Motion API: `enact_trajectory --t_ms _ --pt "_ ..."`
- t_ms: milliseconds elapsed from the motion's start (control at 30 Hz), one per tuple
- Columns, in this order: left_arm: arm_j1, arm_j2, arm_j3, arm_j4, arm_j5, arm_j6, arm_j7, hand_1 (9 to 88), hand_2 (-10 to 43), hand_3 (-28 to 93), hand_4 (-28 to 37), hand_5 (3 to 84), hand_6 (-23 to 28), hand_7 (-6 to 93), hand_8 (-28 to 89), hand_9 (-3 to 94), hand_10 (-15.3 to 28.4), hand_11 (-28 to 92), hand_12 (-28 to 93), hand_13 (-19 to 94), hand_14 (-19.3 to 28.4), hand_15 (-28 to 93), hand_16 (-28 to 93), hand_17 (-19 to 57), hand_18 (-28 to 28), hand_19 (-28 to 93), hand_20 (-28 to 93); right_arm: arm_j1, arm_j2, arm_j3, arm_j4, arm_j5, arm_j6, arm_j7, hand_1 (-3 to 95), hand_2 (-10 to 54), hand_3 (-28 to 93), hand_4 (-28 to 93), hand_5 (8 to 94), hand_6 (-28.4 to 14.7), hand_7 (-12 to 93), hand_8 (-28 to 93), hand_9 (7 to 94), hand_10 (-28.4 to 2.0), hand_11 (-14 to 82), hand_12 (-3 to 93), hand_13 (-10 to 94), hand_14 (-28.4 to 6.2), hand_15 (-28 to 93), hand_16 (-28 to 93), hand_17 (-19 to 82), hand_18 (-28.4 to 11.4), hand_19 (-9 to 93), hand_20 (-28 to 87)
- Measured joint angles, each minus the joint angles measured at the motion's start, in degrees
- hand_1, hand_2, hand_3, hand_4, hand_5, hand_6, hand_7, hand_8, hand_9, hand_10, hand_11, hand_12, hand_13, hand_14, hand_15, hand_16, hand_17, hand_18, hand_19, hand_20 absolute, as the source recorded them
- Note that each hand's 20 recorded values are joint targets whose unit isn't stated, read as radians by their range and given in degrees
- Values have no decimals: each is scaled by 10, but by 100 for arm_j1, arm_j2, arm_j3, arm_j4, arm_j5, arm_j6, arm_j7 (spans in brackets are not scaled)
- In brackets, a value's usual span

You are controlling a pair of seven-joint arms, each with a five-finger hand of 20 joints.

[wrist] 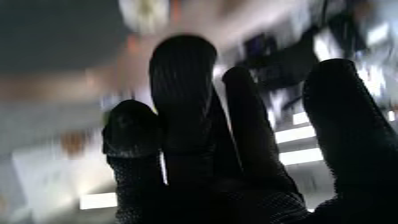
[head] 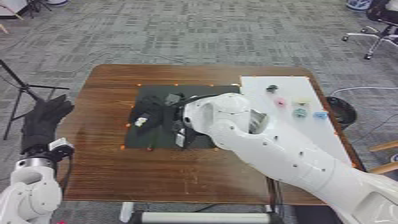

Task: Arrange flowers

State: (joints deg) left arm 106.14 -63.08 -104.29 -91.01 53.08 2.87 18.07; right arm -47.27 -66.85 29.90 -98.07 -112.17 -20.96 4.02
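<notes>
Over the desk (head: 107,172), the right hand (wrist: 185,130), fingers extended, was near a white flower (head: 140,121) toward the left edge; coloured flowers (head: 321,115) sat near the right edge, likely spread for easy picking, while the relaxed left hand (head: 46,120) hung outside the left edge, presumably leaving room.

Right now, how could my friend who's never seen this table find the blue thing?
Start with the brown table, then find the big white board on its right side. Among the little coloured things there, go to the one closest to the board's right edge. It's the blue thing, the only blue one, just right of the pale green one.
</notes>
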Motion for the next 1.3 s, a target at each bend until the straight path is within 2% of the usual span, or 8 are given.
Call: enact_trajectory --t_ms 133,267,367,467,667,800,1233,1300 --pt "-2 -8 -12 0 12 -5 -7 228 132 686 -283 517 34 133 -71 497 148 197 132 398 180 209 8 45 124 129 168 -127 595 419 -792 376 1067 127 284 -86 643 -153 571 -31 147 -67 564 -138 95 162 620 -144 394 285 297 -212 617 475" --pt "-3 -18 -23 0 18 -6 -10 228 128 689 -283 517 30 141 -73 497 146 199 134 397 179 209 9 46 123 124 167 -584 1217 1316 -1443 136 1900 169 240 -95 611 -181 544 -38 126 -65 538 -139 80 164 589 -150 313 290 269 -214 544 456" --pt "-3 -19 -24 0 19 -6 -10 233 115 696 -283 517 30 144 -73 497 146 202 136 396 178 208 9 46 122 122 166 -990 1695 1999 -1554 -279 2261 209 231 -95 617 -184 521 -43 112 -59 513 -140 70 168 589 -152 303 294 265 -218 542 458" --pt "-5 -28 -31 0 28 -6 -11 236 108 699 -283 517 30 146 -73 497 146 204 136 394 178 208 9 46 121 119 166 -1487 2150 2751 -1498 -508 2144 258 253 -95 619 -177 516 -42 110 -56 512 -140 69 171 602 -148 309 299 264 -220 566 476" --pt "-7 -48 -50 0 44 -9 -16 239 100 703 -283 518 31 145 -73 497 147 205 137 393 179 209 10 46 121 117 168 -2566 2887 4034 -1178 -631 1380 383 319 -95 635 -159 533 -26 134 -62 530 -137 81 174 624 -137 338 306 271 -220 605 505" --pt "-11 -65 -67 0 63 -16 -22 240 98 704 -283 519 30 145 -72 498 147 205 138 394 179 211 10 47 120 116 168 -3134 2991 4551 -814 -644 1384 674 340 -95 639 -164 543 -20 146 -71 545 -137 95 176 636 -132 368 307 277 -218 623 516" --pt "-42 -171 -158 0 183 -92 -85 244 92 705 -283 520 30 144 -71 500 147 205 139 394 180 211 10 47 120 114 168 -3758 2811 4632 -235 -1194 1506 932 372 -95 655 -180 571 -11 173 -81 580 -135 127 181 653 -126 417 307 291 -215 650 531" --pt "-32 -172 -131 -38 235 -55 -143 245 91 705 -283 520 30 143 -71 499 146 205 140 395 180 210 10 47 120 113 168 -3813 2778 4635 -175 -1249 1499 920 374 -95 658 -181 572 -10 176 -83 586 -134 132 181 654 -125 420 305 292 -214 651 531"
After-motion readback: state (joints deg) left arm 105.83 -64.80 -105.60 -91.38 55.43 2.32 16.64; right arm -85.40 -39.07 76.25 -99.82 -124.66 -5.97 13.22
